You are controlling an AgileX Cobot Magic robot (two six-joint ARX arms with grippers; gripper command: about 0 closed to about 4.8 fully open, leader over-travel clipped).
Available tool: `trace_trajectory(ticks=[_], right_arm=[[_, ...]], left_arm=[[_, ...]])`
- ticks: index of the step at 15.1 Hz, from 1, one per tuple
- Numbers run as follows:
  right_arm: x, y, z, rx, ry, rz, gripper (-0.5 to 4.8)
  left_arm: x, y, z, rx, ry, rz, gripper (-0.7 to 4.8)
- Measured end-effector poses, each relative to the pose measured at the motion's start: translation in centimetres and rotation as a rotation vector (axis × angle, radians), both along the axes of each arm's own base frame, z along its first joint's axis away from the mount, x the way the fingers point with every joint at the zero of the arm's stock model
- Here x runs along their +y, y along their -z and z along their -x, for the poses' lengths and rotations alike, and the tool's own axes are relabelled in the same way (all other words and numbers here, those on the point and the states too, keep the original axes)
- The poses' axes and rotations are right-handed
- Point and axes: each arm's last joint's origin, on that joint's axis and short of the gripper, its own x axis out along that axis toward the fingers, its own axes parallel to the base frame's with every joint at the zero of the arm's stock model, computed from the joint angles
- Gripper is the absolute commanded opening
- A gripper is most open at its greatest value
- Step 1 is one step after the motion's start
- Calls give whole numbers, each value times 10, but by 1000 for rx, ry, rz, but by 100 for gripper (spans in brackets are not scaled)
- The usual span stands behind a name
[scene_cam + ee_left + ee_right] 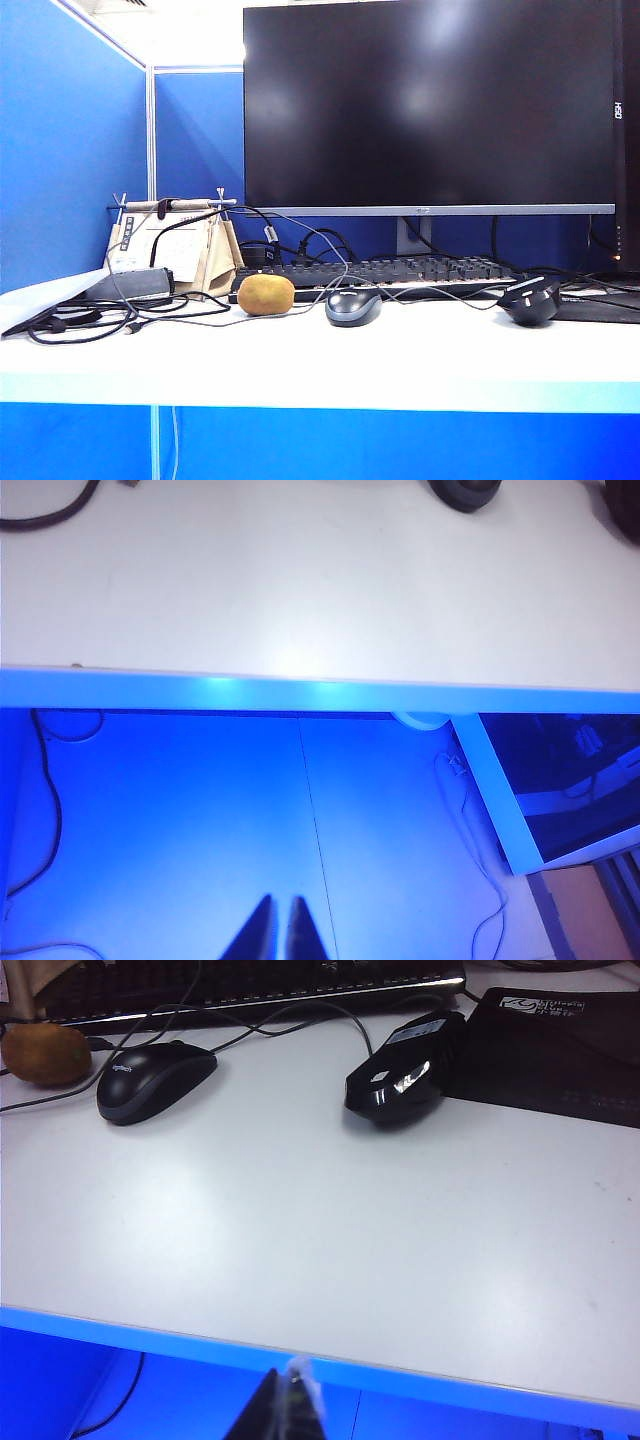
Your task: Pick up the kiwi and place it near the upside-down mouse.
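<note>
**Desk condition: fruit at rear left, both end effectors held off the front edge**

The desk [400, 350] is white with a blue front edge. A large dark monitor [430, 100] stands at the rear and spans most of the width. A black keyboard [400, 272] lies along the rear edge in front of the monitor stand. A beige pouch on a small rack [180, 255] sits at the rear left corner among loose black cables [90, 320].

A black pad [560, 1050] lies at the rear right. The upside-down mouse [529, 300] rests just beside it, glossy black, towards the right edge. The dark-grey mouse [353, 306] sits near the middle, just in front of the keyboard. The kiwi [266, 294] lies on the desk to its left, close to but apart from it, and well apart from the upside-down mouse.

The left end effector [280, 930] hangs off the desk beyond the front edge, fingers pressed together, holding nothing. The right end effector [285, 1405] sits just outside the front edge, likewise closed and empty.
</note>
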Motion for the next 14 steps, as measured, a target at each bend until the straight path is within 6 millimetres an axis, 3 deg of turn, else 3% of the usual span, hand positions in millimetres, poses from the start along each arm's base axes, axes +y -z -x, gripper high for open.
trace_trajectory(ticks=[6, 8, 9, 10, 11, 13, 14], right_arm=[[0, 0, 0, 1, -8, -2, 14], [1, -1, 0, -5, -27, -11, 89], [2, -4, 0, -27, -52, -30, 201], [3, -11, -2, -93, -74, -67, 234], [4, -21, -3, -186, -74, -118, 234], [2, -45, -2, -299, -53, -170, 236], [1, -60, 0, -357, -53, -200, 252]], left_arm=[[-1, 0, 1, -11, 77, -32, 30], [-5, -7, 1, -11, 180, 0, 29], [-7, -19, -1, -50, 225, 5, 29], [-10, -41, -4, -155, 255, 15, 29], [-12, -66, -6, -272, 258, 36, 29], [-14, -96, -9, -437, 268, 40, 55], [-16, -104, -12, -472, 276, 15, 165]])
